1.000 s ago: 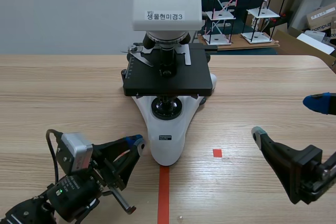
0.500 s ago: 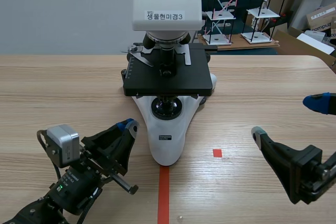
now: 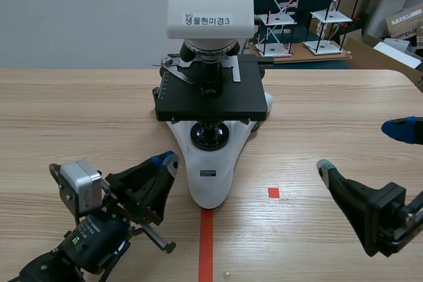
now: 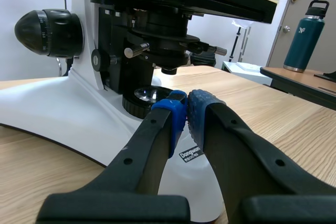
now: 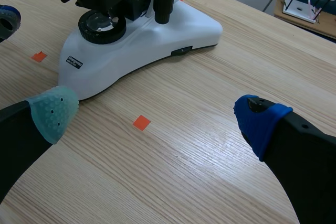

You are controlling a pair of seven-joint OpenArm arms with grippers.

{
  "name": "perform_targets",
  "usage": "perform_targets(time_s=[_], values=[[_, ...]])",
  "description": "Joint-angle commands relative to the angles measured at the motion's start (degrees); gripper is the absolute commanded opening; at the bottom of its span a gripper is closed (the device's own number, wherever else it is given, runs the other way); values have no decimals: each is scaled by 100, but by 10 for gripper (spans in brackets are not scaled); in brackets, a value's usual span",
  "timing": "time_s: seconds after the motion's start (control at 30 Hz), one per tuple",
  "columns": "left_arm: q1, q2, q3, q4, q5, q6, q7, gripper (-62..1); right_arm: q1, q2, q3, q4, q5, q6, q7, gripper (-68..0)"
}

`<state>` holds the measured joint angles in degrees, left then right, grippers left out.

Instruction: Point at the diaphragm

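The diaphragm (image 4: 160,32) is mounted on the microscope (image 3: 210,156) directly under its stage (image 3: 211,100), above the microscope's lamp lens (image 4: 147,95). It appears to be a rigid black metal assembly with a small protruding lever (image 4: 137,51), likely easy to knock out of adjustment. No grasp is required: indicate it from the microscope's front, clear of the lever.

The left gripper (image 4: 186,109) sits low at the microscope's base, fingers pressed together, tips below the diaphragm. The right gripper (image 5: 155,115) sits well off the microscope's opposite side, fingers spread, holding nothing.
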<state>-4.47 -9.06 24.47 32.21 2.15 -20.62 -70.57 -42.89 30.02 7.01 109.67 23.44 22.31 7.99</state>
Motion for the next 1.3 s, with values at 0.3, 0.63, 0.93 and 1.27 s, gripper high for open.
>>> perform_targets(time_s=[0.3, 0.63, 0.93, 1.27], values=[[-33, -2, 0, 42, 197, -9, -57, -561, -11, 59, 7, 79, 55, 0, 66, 4], [-31, -2, 0, 42, 195, -9, -55, -561, -11, 59, 7, 79, 55, 0, 66, 4], [-31, 0, 0, 42, 195, -9, -55, -561, -11, 59, 7, 79, 55, 0, 66, 4], [-31, 0, 0, 42, 195, -4, -55, -561, -11, 59, 7, 79, 55, 0, 66, 4]])
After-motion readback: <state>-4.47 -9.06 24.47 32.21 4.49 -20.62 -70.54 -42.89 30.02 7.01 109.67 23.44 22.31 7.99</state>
